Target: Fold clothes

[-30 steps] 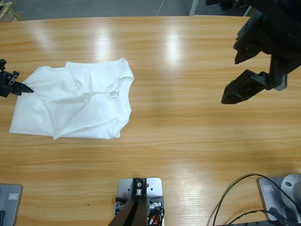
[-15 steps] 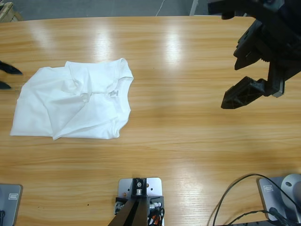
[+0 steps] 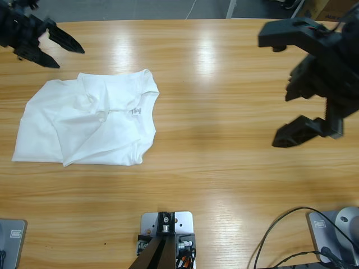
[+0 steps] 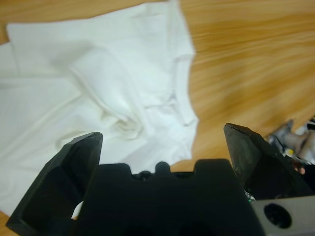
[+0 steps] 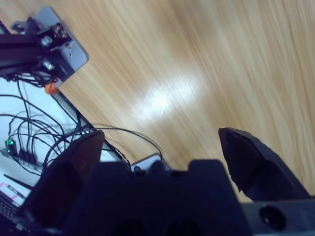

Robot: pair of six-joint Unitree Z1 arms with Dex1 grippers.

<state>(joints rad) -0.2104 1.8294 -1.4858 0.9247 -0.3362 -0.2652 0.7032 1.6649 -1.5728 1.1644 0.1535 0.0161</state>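
T-shirt point(image 3: 90, 120) lies rumpled, half-folded at counter point(image 3: 224, 179) left | left pincer point(image 3: 59, 47) spread, empty, above the shirt's far edge | right pincer point(image 3: 286, 89) spread, empty, well apart | risk: a one-sided pinch may catch one layer and drag the fold open

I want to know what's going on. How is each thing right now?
T-shirt: loosely folded and rumpled, lying flat on the table, not held.
Left end effector: open, empty, raised beyond the shirt's far edge.
Right end effector: open, empty, above bare table.
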